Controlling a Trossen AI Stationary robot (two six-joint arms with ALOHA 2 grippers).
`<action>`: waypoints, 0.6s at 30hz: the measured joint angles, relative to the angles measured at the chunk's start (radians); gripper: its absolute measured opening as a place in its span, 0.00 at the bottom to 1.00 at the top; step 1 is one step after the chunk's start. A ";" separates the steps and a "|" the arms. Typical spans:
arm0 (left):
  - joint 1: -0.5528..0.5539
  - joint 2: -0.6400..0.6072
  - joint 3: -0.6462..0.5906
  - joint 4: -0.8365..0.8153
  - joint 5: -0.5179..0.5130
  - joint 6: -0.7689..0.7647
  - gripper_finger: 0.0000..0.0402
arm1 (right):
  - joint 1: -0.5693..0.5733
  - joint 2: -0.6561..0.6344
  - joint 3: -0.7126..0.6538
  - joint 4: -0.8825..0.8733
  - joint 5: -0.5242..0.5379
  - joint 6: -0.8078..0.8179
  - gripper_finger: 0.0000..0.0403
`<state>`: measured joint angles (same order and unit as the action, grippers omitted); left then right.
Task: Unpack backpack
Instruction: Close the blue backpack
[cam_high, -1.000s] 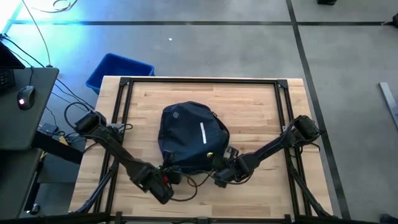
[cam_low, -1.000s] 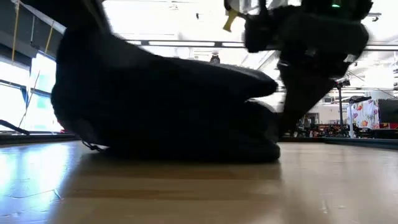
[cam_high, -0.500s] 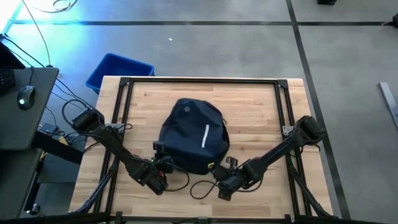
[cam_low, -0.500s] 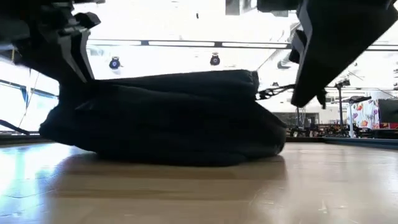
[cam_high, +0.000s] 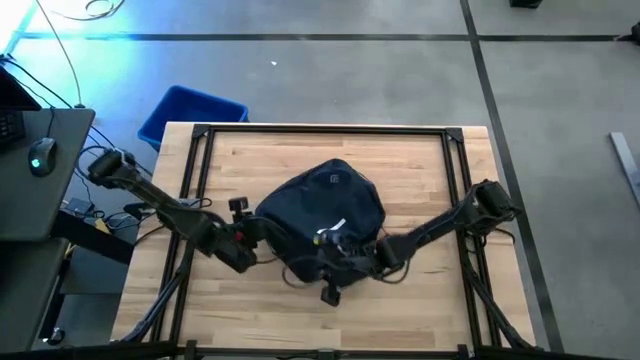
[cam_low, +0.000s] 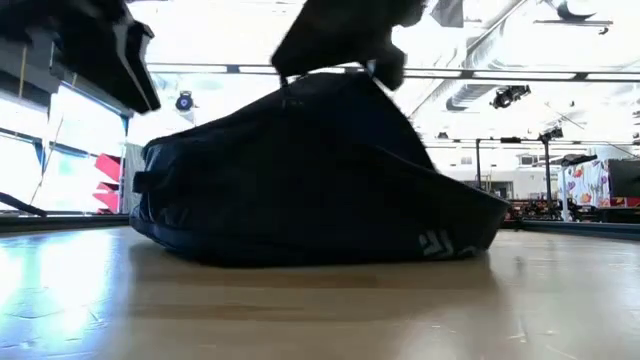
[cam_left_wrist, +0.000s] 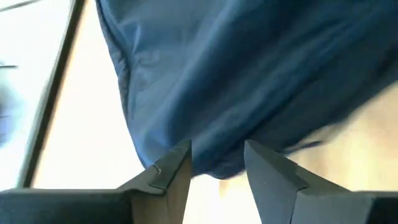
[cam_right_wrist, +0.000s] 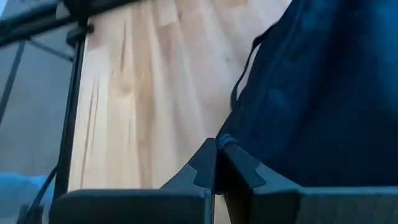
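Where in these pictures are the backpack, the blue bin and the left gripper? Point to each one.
backpack (cam_high: 325, 205): high view, on the navy fabric of its upper panel.
blue bin (cam_high: 190, 110): high view, on its floor, beyond the table's corner.
left gripper (cam_left_wrist: 217, 168): left wrist view, midway between its two dark fingertips.

Overhead, table-level and both wrist views share the backpack (cam_high: 325, 215).

Backpack (cam_high: 325, 205) mid-table between both arms; bare wood (cam_high: 400, 160) behind
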<state>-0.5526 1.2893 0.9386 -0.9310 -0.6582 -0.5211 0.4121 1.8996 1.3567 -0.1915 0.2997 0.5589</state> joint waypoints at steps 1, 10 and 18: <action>-0.005 -0.020 0.000 0.000 0.018 -0.002 0.34 | -0.013 0.000 0.000 0.013 -0.008 -0.009 0.00; -0.060 -0.034 -0.012 0.365 0.055 0.028 0.36 | -0.048 0.000 0.000 0.121 -0.066 -0.070 0.00; -0.019 0.161 -0.019 0.724 0.032 0.289 0.36 | -0.025 0.000 0.000 0.126 -0.114 -0.070 0.00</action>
<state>-0.5715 1.4501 0.9195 -0.2073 -0.6262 -0.2320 0.3869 1.8996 1.3567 -0.0654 0.1859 0.4893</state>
